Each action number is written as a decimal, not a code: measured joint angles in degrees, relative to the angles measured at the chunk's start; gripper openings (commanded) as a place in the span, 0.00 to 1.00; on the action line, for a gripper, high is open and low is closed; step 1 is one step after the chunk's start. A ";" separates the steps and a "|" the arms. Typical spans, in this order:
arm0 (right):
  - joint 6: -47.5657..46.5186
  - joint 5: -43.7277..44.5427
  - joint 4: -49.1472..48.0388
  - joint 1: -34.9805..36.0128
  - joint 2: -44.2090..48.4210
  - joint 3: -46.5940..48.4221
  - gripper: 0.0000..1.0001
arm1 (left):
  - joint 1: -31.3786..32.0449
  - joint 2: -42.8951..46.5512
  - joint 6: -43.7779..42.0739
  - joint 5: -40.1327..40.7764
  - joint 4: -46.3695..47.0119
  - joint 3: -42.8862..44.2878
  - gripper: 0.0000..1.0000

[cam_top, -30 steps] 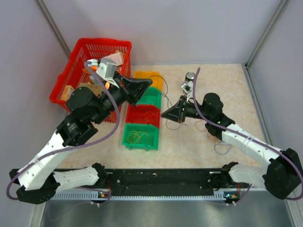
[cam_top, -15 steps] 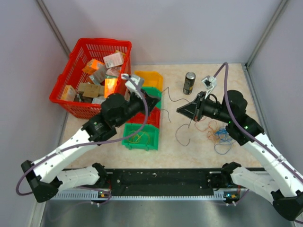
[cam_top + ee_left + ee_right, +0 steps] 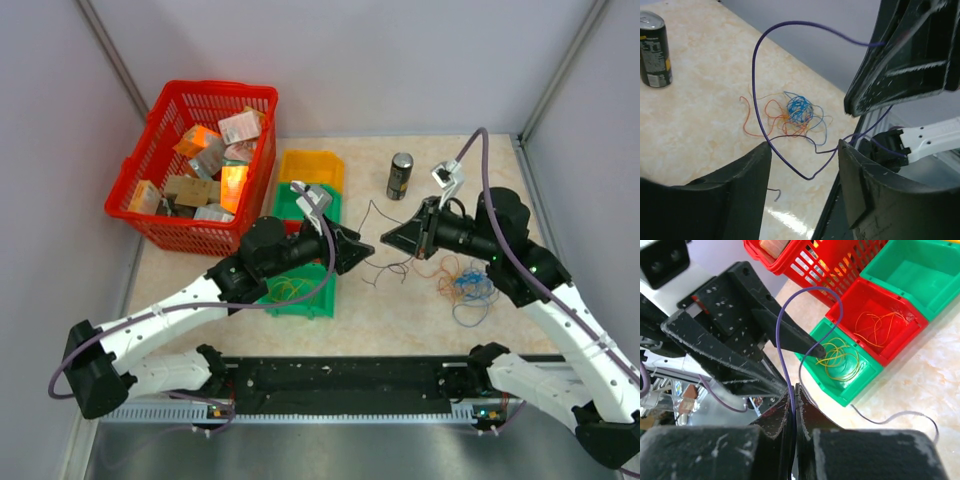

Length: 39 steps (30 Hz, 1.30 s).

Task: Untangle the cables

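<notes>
Orange/blue cables (image 3: 798, 111) in sm. flat clump w/ purple cable (image 3: 753, 70) arched above.

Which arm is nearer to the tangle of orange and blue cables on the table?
Right. The right arm passes just beside the tangle; the left arm lies over the green bin, well off to its left.

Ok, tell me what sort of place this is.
Probably a robot lab work cell: two arms bolted to a walled-in table, with a row of coloured sorting bins and a red basket of small boxes.
</notes>
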<state>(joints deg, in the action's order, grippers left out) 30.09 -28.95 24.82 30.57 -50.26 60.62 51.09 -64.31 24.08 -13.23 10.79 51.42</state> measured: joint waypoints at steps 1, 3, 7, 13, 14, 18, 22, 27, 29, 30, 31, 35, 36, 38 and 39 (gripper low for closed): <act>0.13 -0.02 0.33 0.00 0.00 0.50 0.00 | 0.00 0.63 -0.26 0.02 0.83 -0.96 0.79; 0.52 -0.09 0.81 0.00 0.00 1.29 0.00 | 0.00 1.81 -0.96 0.42 1.81 -2.80 0.98; 1.53 -0.59 1.97 0.00 -0.02 3.04 0.00 | 0.02 2.67 -2.34 1.75 2.19 -4.17 0.98; 2.34 -1.81 2.78 0.00 -0.33 5.09 0.00 | 2.64 2.67 -9.27 6.58 1.40 -3.93 0.98; 2.40 -2.03 2.73 0.00 -0.48 5.18 0.00 | 3.45 2.67 -11.15 6.91 1.09 -3.67 0.98; 2.80 -2.45 2.84 0.00 -1.14 5.20 0.00 | 9.09 1.66 -19.61 10.01 -1.20 -0.13 0.99; 3.65 -2.21 3.08 0.00 -1.68 5.64 0.00 | 15.67 -0.72 -23.26 16.41 -0.98 3.89 0.95; 6.10 -0.57 3.10 0.00 -2.05 6.23 0.00 | 21.66 -4.13 -25.35 24.33 1.88 4.24 0.83; 7.21 -0.57 3.13 0.00 -2.40 6.27 0.00 | 22.75 -7.48 -25.57 27.30 1.57 5.81 0.82; 7.65 -0.57 3.13 0.00 -2.54 6.27 0.00 | 22.95 -9.18 -25.70 28.96 1.36 6.78 0.82; 8.13 -0.57 3.13 0.00 -2.64 6.27 0.00 | 23.04 -10.71 -25.75 31.01 1.07 7.69 0.81; 9.40 -0.61 3.15 0.00 -2.38 6.25 0.00 | 23.06 -14.10 -26.71 41.00 1.05 10.05 0.77; 9.57 -0.61 3.17 0.00 -2.23 6.25 0.00 | 23.08 -14.40 -27.15 43.69 1.11 10.36 0.77; 9.62 -0.66 3.17 0.00 -1.84 6.23 0.00 | 23.12 -14.47 -27.96 47.71 1.40 10.40 0.79; 9.62 -0.68 3.17 0.00 -1.60 6.23 0.00 | 23.17 -14.45 -28.46 49.44 1.64 10.40 0.82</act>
<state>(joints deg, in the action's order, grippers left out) 39.70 -29.63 27.99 30.57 -51.86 66.85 74.26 -78.76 -4.38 36.21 12.43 61.82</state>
